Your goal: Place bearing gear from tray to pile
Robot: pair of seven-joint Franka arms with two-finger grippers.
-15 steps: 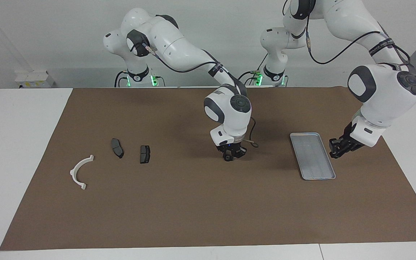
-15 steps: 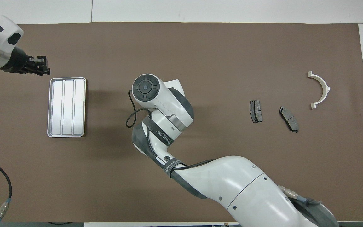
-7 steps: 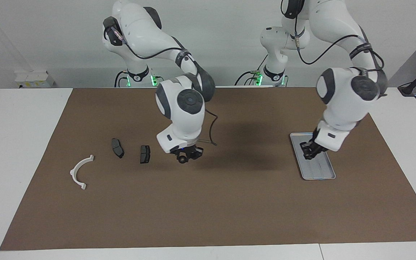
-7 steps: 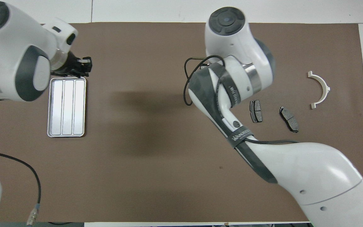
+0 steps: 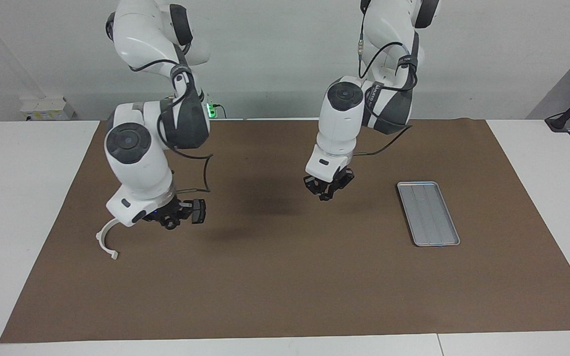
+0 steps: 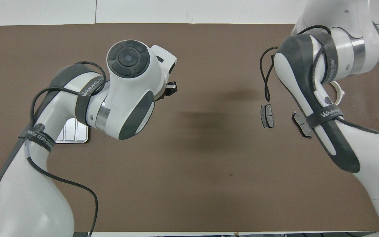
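Two grippers hang in mid-air: the right gripper (image 5: 170, 222), grip unreadable, above the brake pads (image 6: 267, 116) at frame left, presumably delivering; the left gripper (image 5: 328, 190), likewise unreadable, at centre, away from the bare tray (image 5: 428, 213).

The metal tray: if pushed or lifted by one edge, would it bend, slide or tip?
The tray probably stays stiff: a raised rim and lengthwise ridges brace it. Lying flat and low on the brown mat, it would likely slide, not tip. It looks thin and empty, so probably light.

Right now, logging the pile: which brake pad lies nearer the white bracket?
The slanted pad, partly covered by the right arm overhead; the straight pad lies farther toward the left arm's end.
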